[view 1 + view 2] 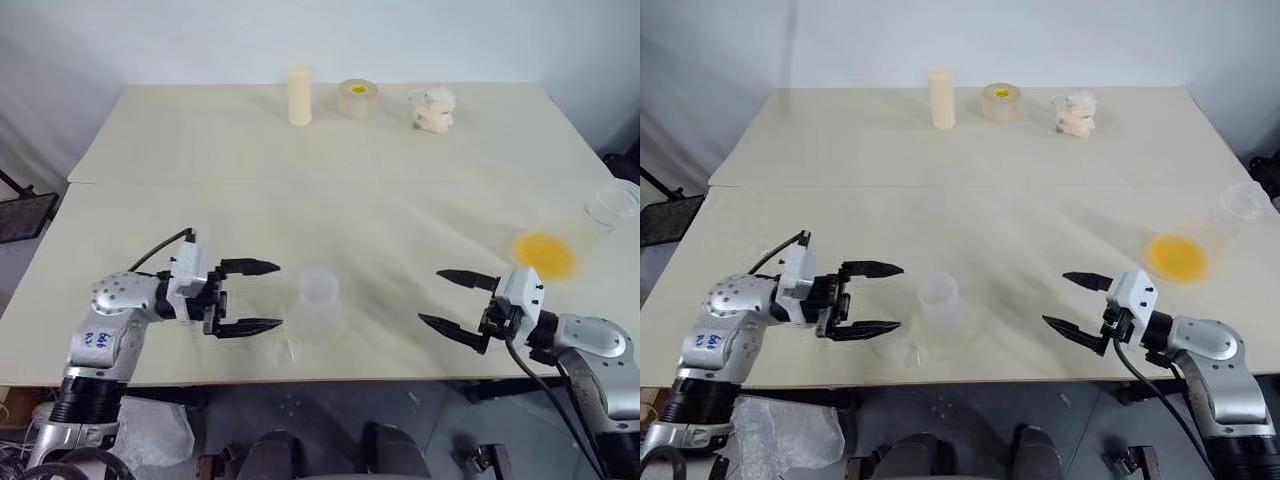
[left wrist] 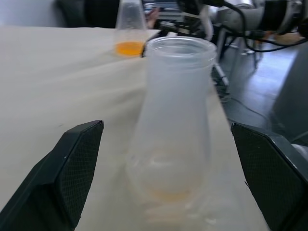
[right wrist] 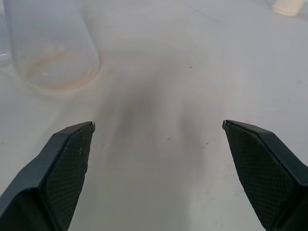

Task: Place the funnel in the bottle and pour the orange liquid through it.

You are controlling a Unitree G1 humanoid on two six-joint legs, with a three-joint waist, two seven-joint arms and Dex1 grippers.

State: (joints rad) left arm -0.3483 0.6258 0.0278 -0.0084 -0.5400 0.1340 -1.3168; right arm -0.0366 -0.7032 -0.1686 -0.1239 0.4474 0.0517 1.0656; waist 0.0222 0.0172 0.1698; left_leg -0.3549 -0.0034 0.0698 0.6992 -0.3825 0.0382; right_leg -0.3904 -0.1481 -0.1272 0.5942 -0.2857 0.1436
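Left gripper [image 1: 255,297] has its jaws wide apart with nothing in them, pointing sideways straight at the bottle [image 1: 321,306]. The bottle stands upright near the front edge of the bench [image 1: 250,160], just past the fingertips and not touched as far as I can see. From the left wrist camera it sits right between the two black fingers [image 2: 72,168], looking basically empty with a faint yellowish ring at the bottom.

Right gripper [image 1: 448,299] is also spread wide and empty, hovering over bare bench on the other side and aimed back toward the bottle. It's clearly apart from the bottle, which shows in the far corner of the right wrist view.

The funnel [image 1: 911,354] I think is the small clear thing lying on the bench by the bottle's base, toward the front edge, but it's faint enough that I can't be sure.

The orange liquid [image 1: 545,254] is off to the right, pooled in a clear flask [image 1: 1212,234] that looks to be standing upright, well away from the left gripper but close to the right one.

Along the back edge there's a cream cylinder [image 1: 299,96], a tape roll [image 1: 358,99] and a small white crumpled thing [image 1: 433,109], all in a row and far from the action.
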